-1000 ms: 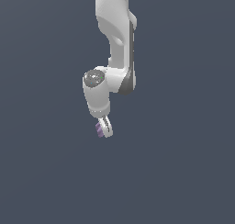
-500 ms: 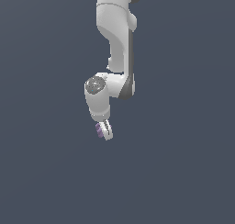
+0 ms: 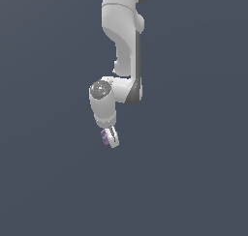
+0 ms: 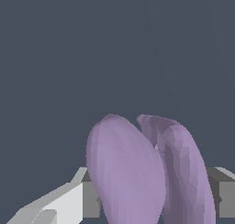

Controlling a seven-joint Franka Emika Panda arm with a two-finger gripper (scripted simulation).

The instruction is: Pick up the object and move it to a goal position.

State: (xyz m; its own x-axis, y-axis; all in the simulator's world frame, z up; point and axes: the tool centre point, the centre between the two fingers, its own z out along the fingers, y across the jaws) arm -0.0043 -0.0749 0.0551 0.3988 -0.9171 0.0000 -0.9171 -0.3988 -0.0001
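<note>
Gripper (image 3: 111,138) is clamped on the purple object (image 3: 104,137), just below centre of the exterior view; in the wrist view the object (image 4: 147,172) sits between the grey fingers (image 4: 59,204). Looks like the grasp step: object still in place, not yet in transit. No goal marker visible, so next move is hold the grip and translate to target without slipping.

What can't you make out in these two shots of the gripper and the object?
- Goal position: no marker shows in either view.
- Object: too small in the exterior view for its shape; in the wrist view the frame edge cuts its lower part.
- Gripper: fingertips hidden behind the object in the wrist view.
</note>
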